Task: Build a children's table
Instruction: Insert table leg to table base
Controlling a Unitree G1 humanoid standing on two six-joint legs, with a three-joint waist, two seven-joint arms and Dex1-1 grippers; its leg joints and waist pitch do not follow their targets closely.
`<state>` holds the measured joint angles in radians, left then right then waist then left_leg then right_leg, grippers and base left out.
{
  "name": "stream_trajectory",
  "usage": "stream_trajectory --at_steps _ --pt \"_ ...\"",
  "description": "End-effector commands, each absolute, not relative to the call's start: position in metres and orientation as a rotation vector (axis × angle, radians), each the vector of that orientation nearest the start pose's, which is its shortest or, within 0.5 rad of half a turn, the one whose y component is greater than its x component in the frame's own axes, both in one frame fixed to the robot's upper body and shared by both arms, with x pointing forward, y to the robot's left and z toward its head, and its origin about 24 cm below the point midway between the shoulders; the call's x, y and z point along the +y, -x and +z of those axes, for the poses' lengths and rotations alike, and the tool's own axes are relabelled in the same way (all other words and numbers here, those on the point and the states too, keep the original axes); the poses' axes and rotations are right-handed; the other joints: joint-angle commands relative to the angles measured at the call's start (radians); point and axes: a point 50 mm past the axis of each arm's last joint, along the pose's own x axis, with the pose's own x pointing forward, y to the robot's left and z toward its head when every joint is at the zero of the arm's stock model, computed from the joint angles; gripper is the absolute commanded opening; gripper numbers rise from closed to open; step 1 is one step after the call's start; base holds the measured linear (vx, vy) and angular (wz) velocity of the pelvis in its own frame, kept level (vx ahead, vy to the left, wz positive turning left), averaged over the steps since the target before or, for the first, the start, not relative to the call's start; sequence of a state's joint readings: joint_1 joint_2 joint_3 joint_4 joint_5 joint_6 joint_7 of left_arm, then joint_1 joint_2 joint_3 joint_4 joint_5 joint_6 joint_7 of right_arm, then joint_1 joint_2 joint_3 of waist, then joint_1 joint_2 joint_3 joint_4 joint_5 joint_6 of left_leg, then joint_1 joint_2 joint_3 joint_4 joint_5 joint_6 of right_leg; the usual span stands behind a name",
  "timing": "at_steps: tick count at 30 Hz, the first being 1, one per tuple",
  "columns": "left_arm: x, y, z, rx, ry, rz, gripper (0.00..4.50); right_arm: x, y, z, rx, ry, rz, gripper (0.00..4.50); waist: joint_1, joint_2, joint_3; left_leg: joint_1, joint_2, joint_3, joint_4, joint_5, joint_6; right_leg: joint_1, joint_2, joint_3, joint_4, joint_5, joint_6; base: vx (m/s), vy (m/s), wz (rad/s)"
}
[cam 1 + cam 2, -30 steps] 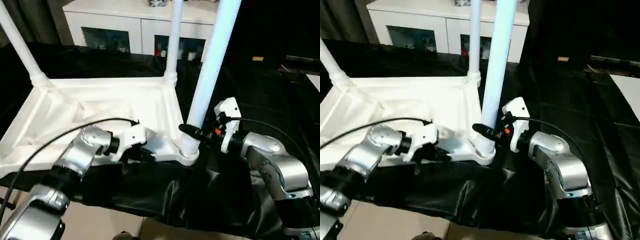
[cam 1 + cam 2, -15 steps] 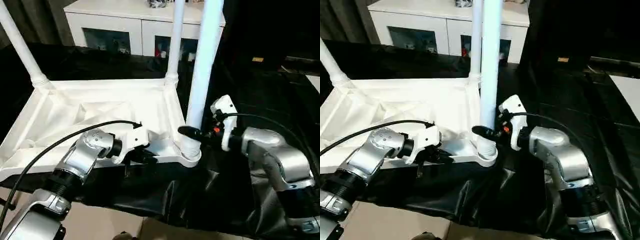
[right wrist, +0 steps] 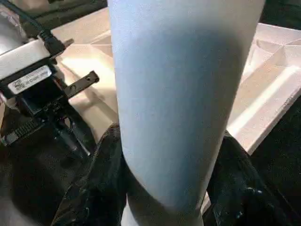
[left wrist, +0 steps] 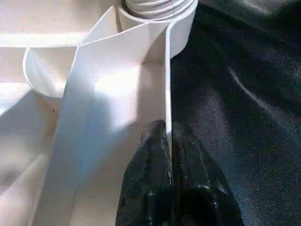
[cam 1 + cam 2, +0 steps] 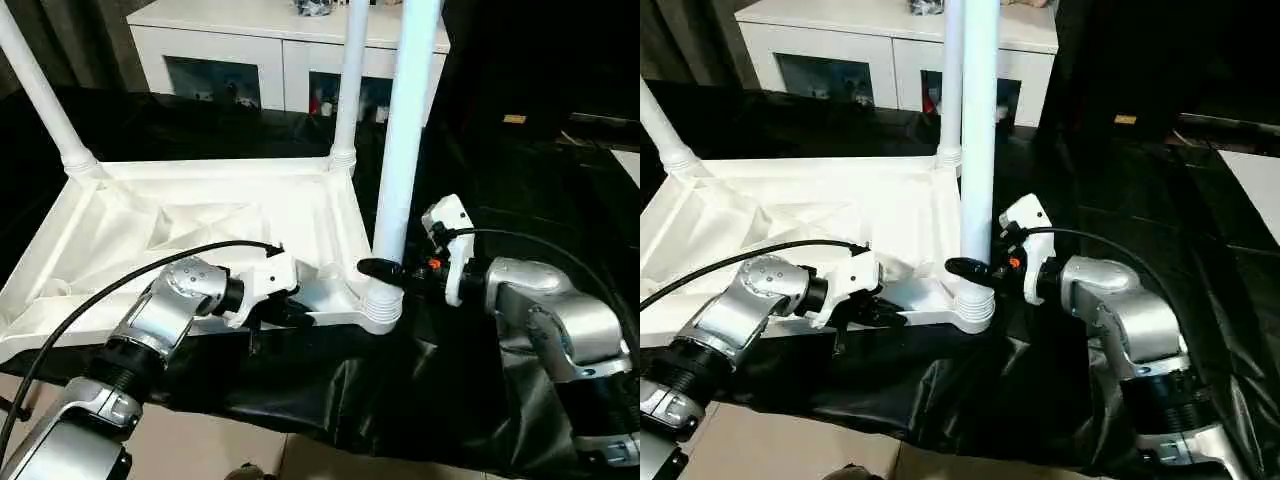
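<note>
- No text, brand or number is showing clearly enough to read anywhere.
- A white label point(image 3: 29, 78) is sitting on the left gripper's point(image 3: 75, 84) housing, carrying a small code square and lines of print, all too small to make out.

Tabletop point(image 5: 200, 215) lies upside down on work table point(image 5: 520, 180) in front of me. Three legs up in corner sockets: far-L leg point(image 5: 40, 95), far-R leg point(image 5: 348, 80), near-R leg point(image 5: 405, 150). Cabinet point(image 5: 250, 50) behind it all. L gripper point(image 4: 169, 141) on tabletop's near rim, R gripper point(image 5: 385, 270) at near-R leg's base.
</note>
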<state>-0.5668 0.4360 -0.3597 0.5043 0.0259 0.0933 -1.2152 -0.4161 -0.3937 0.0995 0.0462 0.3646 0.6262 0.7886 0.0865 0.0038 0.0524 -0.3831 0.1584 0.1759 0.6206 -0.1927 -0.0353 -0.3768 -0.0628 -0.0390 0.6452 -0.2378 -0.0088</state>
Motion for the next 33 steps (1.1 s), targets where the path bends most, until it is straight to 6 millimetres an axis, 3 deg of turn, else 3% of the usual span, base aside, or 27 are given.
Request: stream_trajectory --at_steps 1,6,7,9,14,15,17,18,20,21,29,31,33 --pt "0.135 -0.311 0.055 0.445 -0.477 -1.36 0.0 -0.147 -0.3 0.081 0.359 -0.079 0.874 1.84 -0.005 0.001 -0.055 0.023 0.077 -0.028 -0.093 -0.2 -0.009 0.028 -0.098 0.054 -0.087 -0.115 -0.235 0.0 0.0 0.0" --pt "0.134 -0.311 0.056 0.429 -0.463 -1.355 0.0 -0.16 -0.297 0.066 0.305 -0.216 0.741 1.84 -0.006 0.002 -0.054 0.025 0.08 -0.029 -0.097 -0.223 -0.015 0.026 -0.098 0.054 -0.089 -0.119 -0.234 0.0 0.0 0.0" --pt "0.134 -0.312 0.057 0.425 -0.461 -1.353 0.0 -0.161 -0.294 0.064 0.287 -0.237 0.724 1.84 -0.004 0.009 -0.055 0.026 0.08 -0.031 -0.098 -0.229 -0.018 0.025 -0.098 0.053 -0.088 -0.122 -0.233 0.0 0.0 0.0" --pt "0.134 -0.312 0.057 0.419 -0.46 -1.349 0.0 -0.162 -0.29 0.062 0.26 -0.259 0.703 1.84 -0.005 0.004 -0.055 0.025 0.08 -0.03 -0.099 -0.232 -0.017 0.027 -0.097 0.054 -0.089 -0.11 -0.23 0.0 0.0 0.0" --pt "0.133 -0.314 0.059 0.397 -0.452 -1.331 0.0 -0.164 -0.277 0.058 0.168 -0.26 0.651 1.84 -0.003 0.008 -0.051 0.026 0.081 -0.03 -0.102 -0.267 -0.02 0.02 -0.099 0.056 -0.097 -0.155 -0.216 0.0 0.0 0.0" --pt "0.134 -0.314 0.059 0.397 -0.451 -1.329 0.0 -0.164 -0.274 0.058 0.146 -0.247 0.641 1.84 -0.002 0.015 -0.051 0.023 0.081 -0.034 -0.105 -0.274 -0.024 0.023 -0.101 0.055 -0.095 -0.169 -0.211 0.0 0.0 0.0" --pt "0.134 -0.314 0.059 0.393 -0.455 -1.32 0.0 -0.163 -0.269 0.059 0.109 -0.236 0.63 1.84 -0.004 0.011 -0.051 0.024 0.082 -0.033 -0.107 -0.287 -0.026 0.022 -0.099 0.055 -0.098 -0.183 -0.204 0.0 0.0 0.0" --pt "0.135 -0.314 0.059 0.39 -0.446 -1.316 0.0 -0.162 -0.264 0.059 0.067 -0.202 0.625 1.84 -0.004 0.017 -0.051 0.027 0.081 -0.032 -0.107 -0.287 -0.026 0.018 -0.097 0.056 -0.099 -0.172 -0.203 0.0 0.0 0.0" --pt "0.135 -0.315 0.059 0.387 -0.447 -1.312 0.0 -0.162 -0.261 0.06 0.047 -0.166 0.622 1.84 -0.003 0.013 -0.053 0.022 0.079 -0.031 -0.105 -0.259 -0.013 0.023 -0.098 0.055 -0.097 -0.135 -0.204 0.0 0.0 0.0" --pt "0.135 -0.315 0.06 0.385 -0.448 -1.309 0.0 -0.162 -0.258 0.061 0.024 -0.145 0.613 1.84 -0.002 0.016 -0.053 0.02 0.079 -0.03 -0.105 -0.236 -0.002 0.024 -0.097 0.054 -0.096 -0.114 -0.202 0.0 0.0 0.0" --pt "0.135 -0.315 0.06 0.382 -0.449 -1.304 0.0 -0.153 -0.252 0.066 0.007 -0.075 0.663 1.84 -0.001 0.012 -0.057 0.019 0.078 -0.026 -0.1 -0.165 0.04 0.03 -0.096 0.051 -0.091 -0.042 -0.212 0.0 0.0 0.0" --pt "0.135 -0.315 0.06 0.38 -0.447 -1.301 0.0 -0.149 -0.252 0.064 0.032 -0.054 0.704 1.84 -0.003 0.003 -0.057 0.017 0.077 -0.024 -0.099 -0.158 0.055 0.031 -0.096 0.05 -0.093 -0.046 -0.212 0.0 0.0 0.0" --pt "0.137 -0.315 0.059 0.385 -0.454 -1.3 0.0 -0.145 -0.253 0.06 0.096 -0.047 0.744 1.84 -0.003 0.004 -0.055 0.017 0.077 -0.025 -0.1 -0.158 0.055 0.031 -0.096 0.049 -0.094 -0.069 -0.209 0.0 0.0 0.0"
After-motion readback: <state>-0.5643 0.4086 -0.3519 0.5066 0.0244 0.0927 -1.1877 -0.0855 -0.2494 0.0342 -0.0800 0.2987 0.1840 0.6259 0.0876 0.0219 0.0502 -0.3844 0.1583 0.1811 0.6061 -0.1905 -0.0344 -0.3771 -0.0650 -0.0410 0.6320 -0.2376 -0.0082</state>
